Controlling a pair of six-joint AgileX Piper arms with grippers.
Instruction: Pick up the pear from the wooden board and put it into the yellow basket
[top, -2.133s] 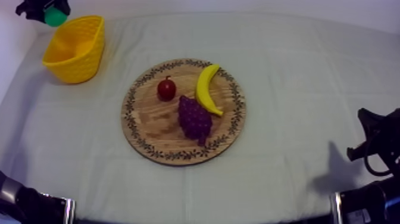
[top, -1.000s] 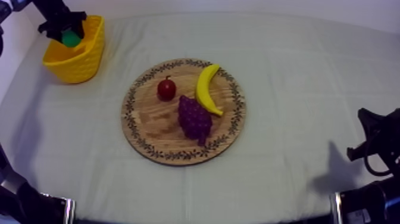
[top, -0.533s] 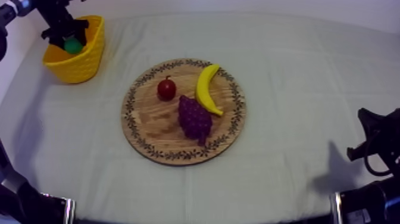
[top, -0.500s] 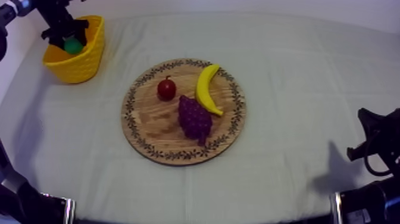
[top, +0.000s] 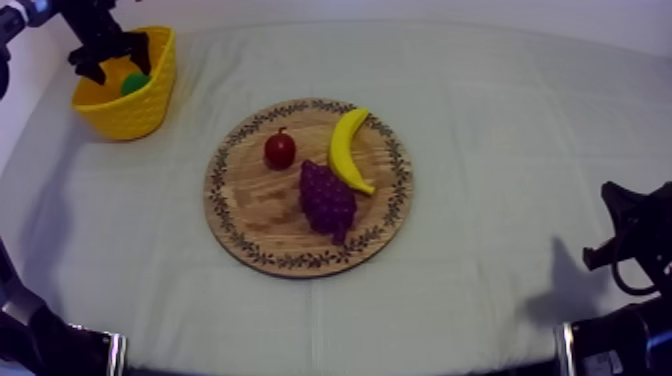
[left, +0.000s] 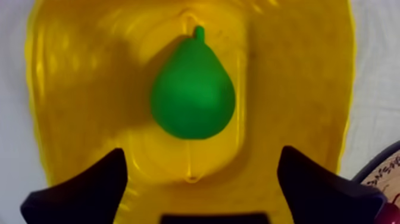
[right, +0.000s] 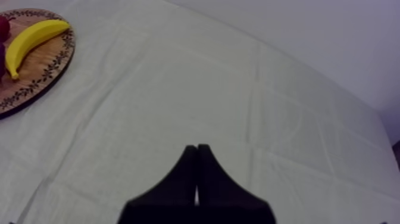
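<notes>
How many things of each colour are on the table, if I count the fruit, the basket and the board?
Yellow: 2, banana and basket
Green: 1, pear
Red: 1, small red fruit
Purple: 1, grapes
Brown: 1, board
Total: 6

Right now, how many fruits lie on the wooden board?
3: the banana at the board's right, the small red fruit left of it, the grapes in front. None looks hidden.
</notes>
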